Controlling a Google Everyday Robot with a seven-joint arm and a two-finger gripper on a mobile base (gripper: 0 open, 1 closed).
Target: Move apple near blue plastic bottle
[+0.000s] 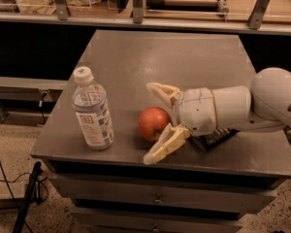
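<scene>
The red-orange apple (154, 123) rests on the grey table top (165, 57), near the front edge. The blue plastic bottle (92, 108) stands upright to its left, with a clear gap between them. My gripper (148, 123) reaches in from the right, low over the table. Its two pale fingers (166, 145) are spread wide, one behind the apple and one in front of it. The apple sits between them, close to the palm, and is not clamped.
A flat black snack wrapper (214, 138) lies partly under my white arm (233, 108) at the right. The table's front edge (160, 163) runs just beyond the lower finger. A shelf with wooden boards (184, 4) runs along the back.
</scene>
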